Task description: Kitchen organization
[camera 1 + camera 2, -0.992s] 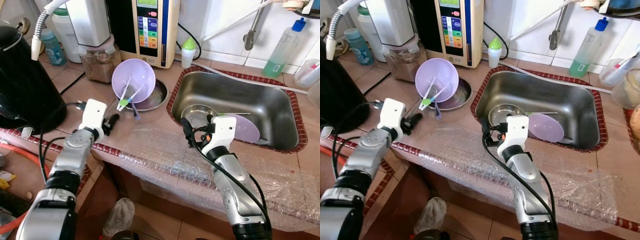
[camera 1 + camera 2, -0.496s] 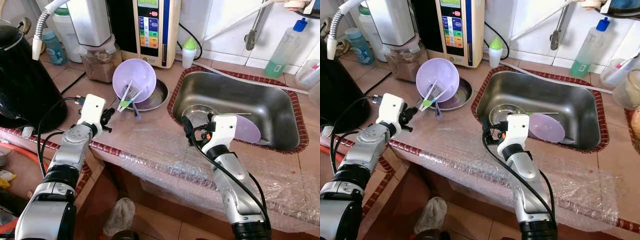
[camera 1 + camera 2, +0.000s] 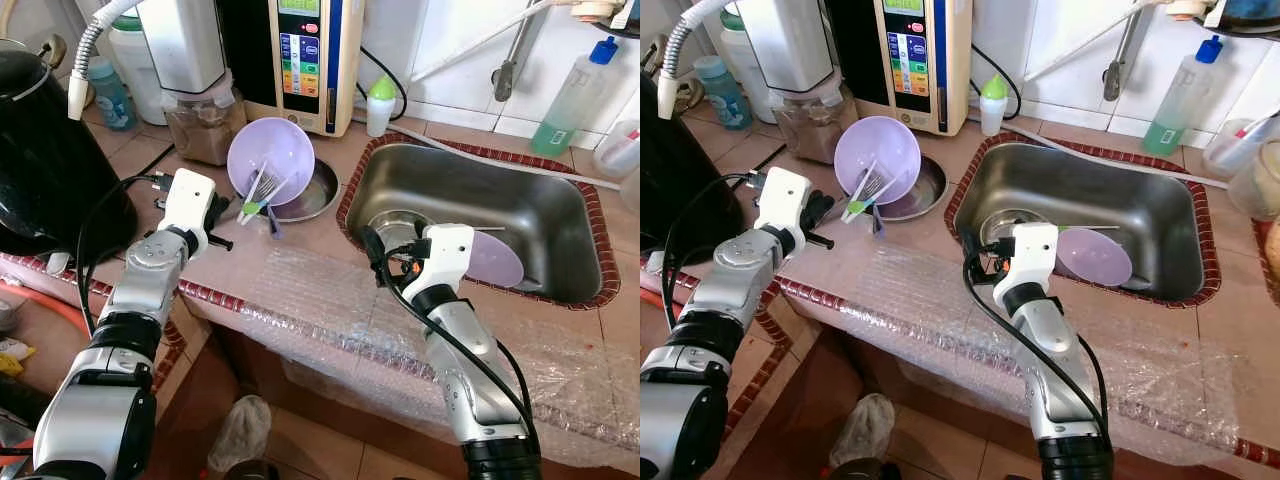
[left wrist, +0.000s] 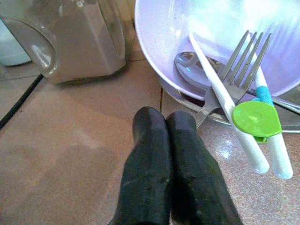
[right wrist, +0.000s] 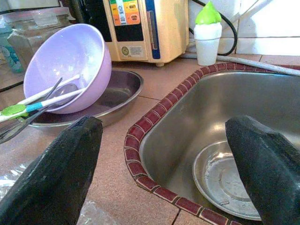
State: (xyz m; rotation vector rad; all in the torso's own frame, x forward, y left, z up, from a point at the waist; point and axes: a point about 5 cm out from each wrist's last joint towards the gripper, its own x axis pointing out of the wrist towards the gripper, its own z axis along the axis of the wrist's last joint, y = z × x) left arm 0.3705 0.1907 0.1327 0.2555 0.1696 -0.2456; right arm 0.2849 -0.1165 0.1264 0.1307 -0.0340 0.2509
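On the desk's left, the left claw (image 4: 165, 123), pressed closed and empty, is aimed at the utensils (image 4: 243, 117) propped in the purple bowl (image 3: 267, 155); the right claw (image 5: 164, 154) is spread wide over the sink (image 3: 560, 215) edge.

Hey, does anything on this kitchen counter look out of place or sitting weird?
Yes. The purple bowl is tipped on its side in the shallow steel pan beside the sink, with a fork and white tongs sticking out onto the counter. A purple lid leans inside the sink.
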